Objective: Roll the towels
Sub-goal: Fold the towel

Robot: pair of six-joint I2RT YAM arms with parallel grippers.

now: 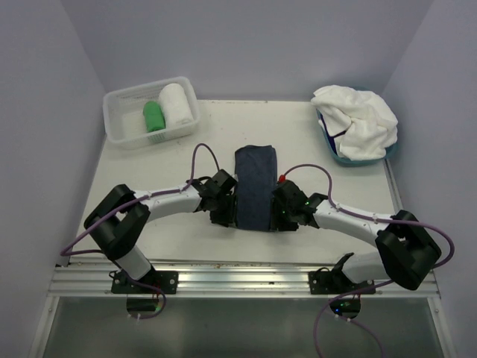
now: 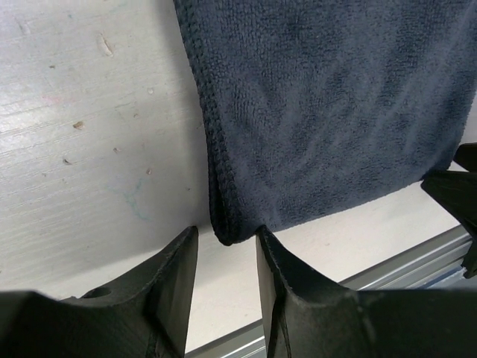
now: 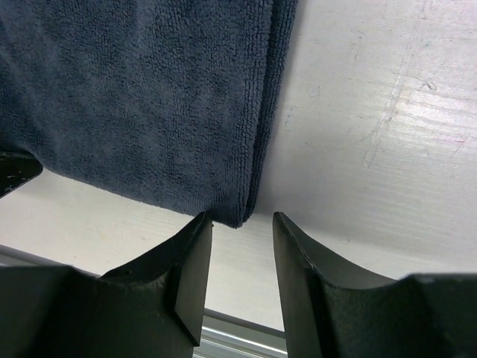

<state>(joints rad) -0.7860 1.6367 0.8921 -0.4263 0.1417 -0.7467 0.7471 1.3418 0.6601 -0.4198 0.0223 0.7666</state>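
Holding the left gripper and the right gripper partly open at the near side of the table, each with its tips on either side of a near corner of the dark blue towel, gripping nothing yet. Finding that towel lying flat as a long folded strip in the middle, so partway through it. Seeing farther back a green roll and a white roll done in the clear bin, white towels waiting in the blue basket, and no words to read.
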